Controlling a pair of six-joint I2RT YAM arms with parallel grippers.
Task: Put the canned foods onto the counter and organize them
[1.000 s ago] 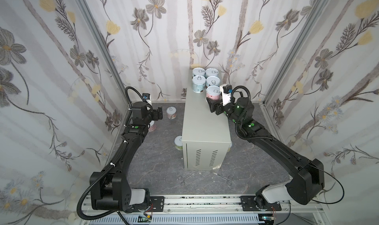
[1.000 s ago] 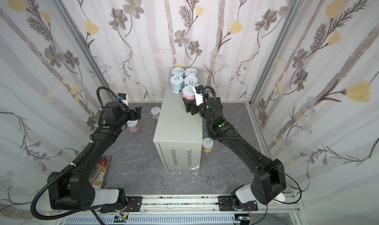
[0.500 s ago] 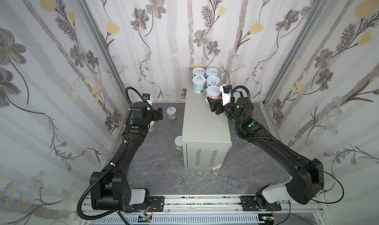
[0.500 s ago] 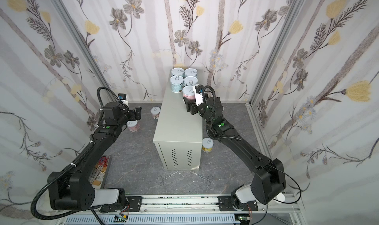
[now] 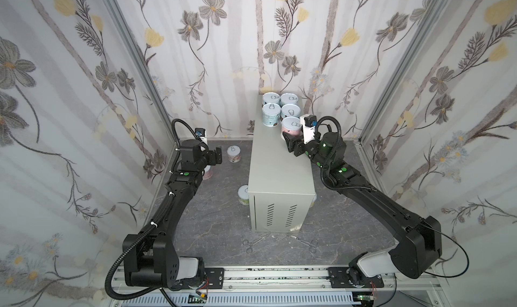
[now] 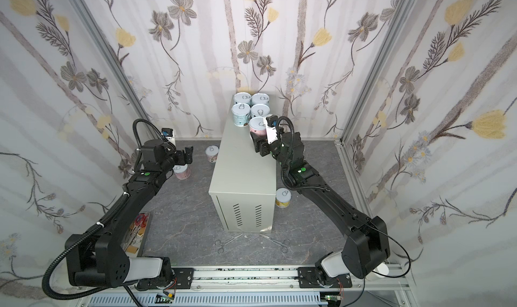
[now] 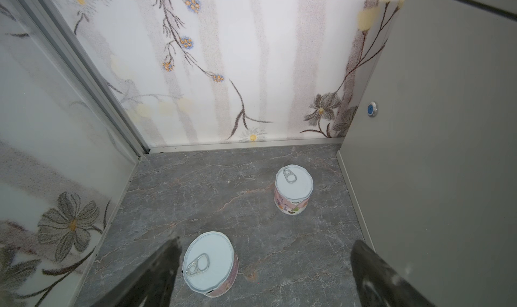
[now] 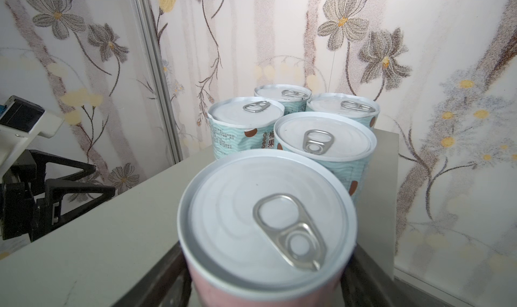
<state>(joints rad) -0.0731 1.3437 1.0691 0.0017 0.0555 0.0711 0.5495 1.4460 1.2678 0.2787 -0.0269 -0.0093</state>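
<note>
Cans are seen on the counter: four teal cans with Chinese print, and a pink can beside them, clasped by the right gripper. The left gripper is spread wide above a floor can.

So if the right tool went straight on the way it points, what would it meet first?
The pink can already sits between the right tool's jaws. Pushed on, that can would most likely bump the nearest teal can right behind it; the gap between them looks small, though depth is unclear.
</note>
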